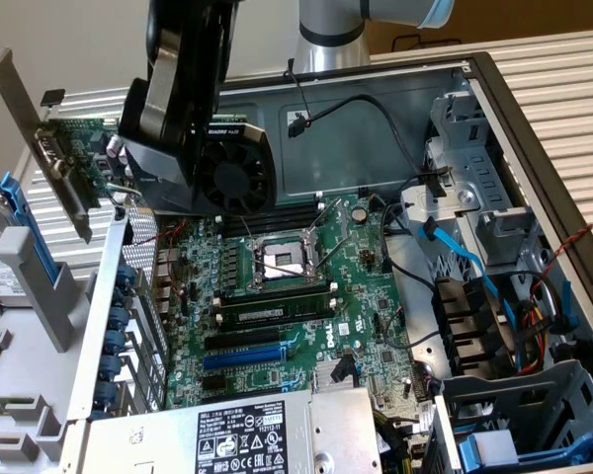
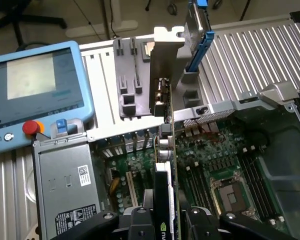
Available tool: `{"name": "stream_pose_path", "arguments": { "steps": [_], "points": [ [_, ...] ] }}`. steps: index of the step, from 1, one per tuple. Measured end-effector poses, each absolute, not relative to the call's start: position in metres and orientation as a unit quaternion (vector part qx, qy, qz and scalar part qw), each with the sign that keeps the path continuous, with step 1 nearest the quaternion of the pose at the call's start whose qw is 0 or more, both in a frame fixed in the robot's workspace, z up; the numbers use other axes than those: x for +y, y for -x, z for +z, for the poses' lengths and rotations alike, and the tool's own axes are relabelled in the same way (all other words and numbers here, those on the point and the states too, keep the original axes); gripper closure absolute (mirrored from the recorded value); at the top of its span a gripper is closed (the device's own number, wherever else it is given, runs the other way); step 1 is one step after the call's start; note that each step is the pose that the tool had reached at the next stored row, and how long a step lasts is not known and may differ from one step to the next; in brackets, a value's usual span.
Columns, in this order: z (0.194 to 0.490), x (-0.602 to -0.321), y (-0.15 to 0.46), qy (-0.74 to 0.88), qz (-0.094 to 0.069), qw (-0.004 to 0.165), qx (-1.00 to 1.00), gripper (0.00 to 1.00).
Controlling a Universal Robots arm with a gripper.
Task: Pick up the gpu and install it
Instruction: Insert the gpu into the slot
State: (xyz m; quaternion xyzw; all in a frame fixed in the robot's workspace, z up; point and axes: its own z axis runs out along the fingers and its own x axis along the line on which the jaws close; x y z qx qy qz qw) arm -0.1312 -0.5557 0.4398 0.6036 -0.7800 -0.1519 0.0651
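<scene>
The gpu hangs in the air above the upper left part of the open computer case, clear of the green motherboard. It has a black cooler with a round fan, a green board and a silver end bracket pointing to the exterior view's left. My gripper is shut on the cooler from above. In the wrist view the gpu stands edge-on between my fingers, with its bracket at the far end and the motherboard below.
Black and blue expansion slots lie on the motherboard near the power supply. The CPU socket sits mid-board. A drive cage and a blue cable fill the case's right side. A teach pendant lies beside the case.
</scene>
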Motion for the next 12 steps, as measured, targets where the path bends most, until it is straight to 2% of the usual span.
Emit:
{"name": "stream_pose_path", "arguments": {
  "steps": [12],
  "points": [
    [0.4398, -0.5557, 0.1309, -0.656, -0.145, 0.072, -0.738, 0.71]
  ]
}}
